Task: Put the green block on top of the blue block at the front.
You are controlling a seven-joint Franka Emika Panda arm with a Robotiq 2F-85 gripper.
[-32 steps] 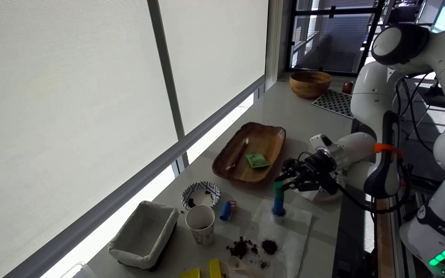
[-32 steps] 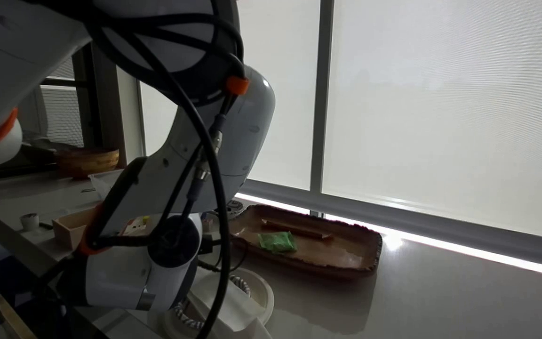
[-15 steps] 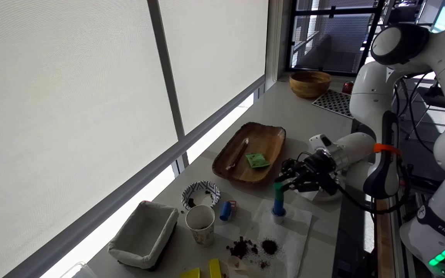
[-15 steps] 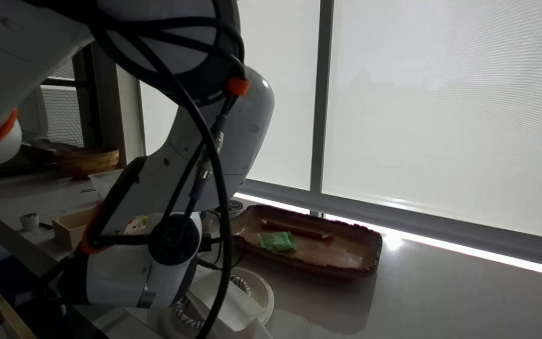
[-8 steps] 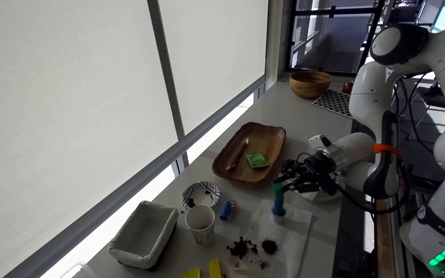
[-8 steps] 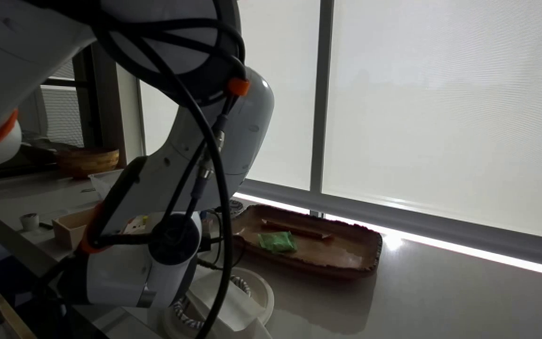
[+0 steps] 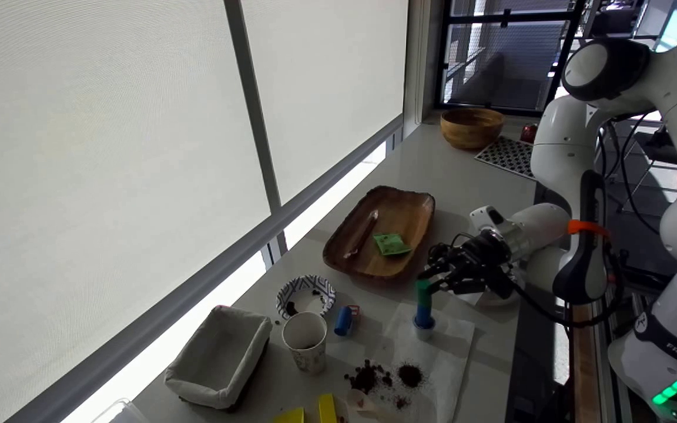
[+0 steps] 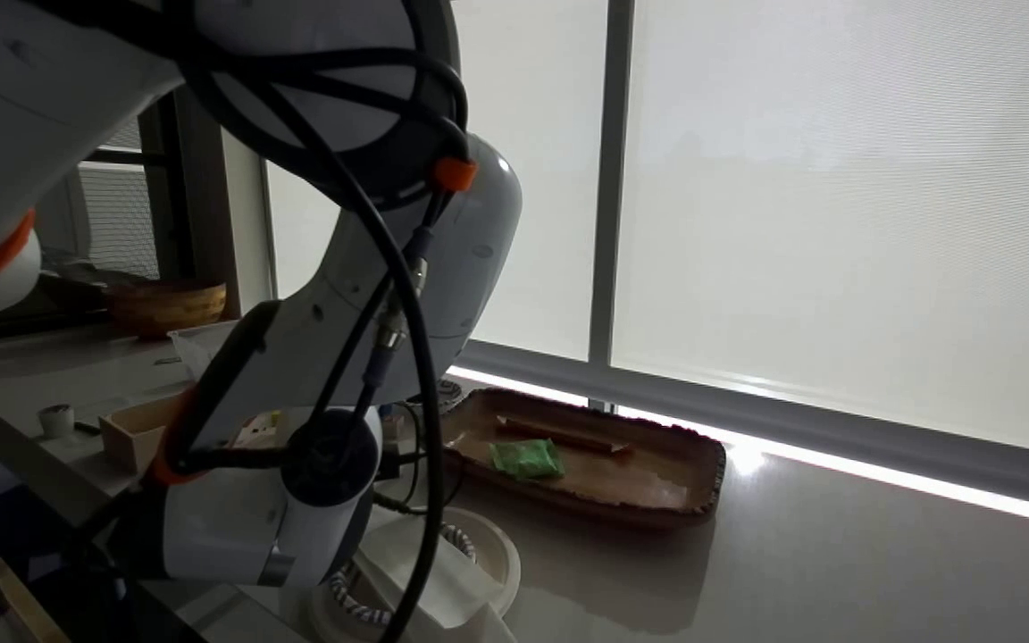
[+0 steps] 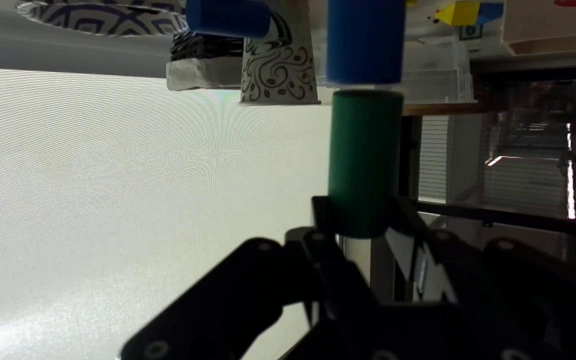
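Observation:
The green block (image 7: 424, 292) is a small cylinder. My gripper (image 7: 428, 280) is shut on its upper end and holds it upright. In the wrist view, which stands upside down, the gripper (image 9: 363, 215) has a finger on each side of the green block (image 9: 365, 155). The blue block (image 7: 424, 314) stands upright directly below it, in or on a small white cup (image 7: 423, 333). In the wrist view a thin light strip shows between the green block and the blue block (image 9: 365, 42). In an exterior view the arm (image 8: 318, 455) hides the gripper and both blocks.
Another blue cylinder (image 7: 343, 321) lies left of the stack. A patterned bowl (image 7: 297, 294), paper cup (image 7: 309, 346), lined basket (image 7: 221, 358) and dark crumbs (image 7: 368, 376) are nearby. A wooden tray (image 7: 412, 205) holds a green packet (image 7: 391, 244) and a brown stick.
My gripper and the green block have hardly moved over the last two seconds. The other objects have not moved.

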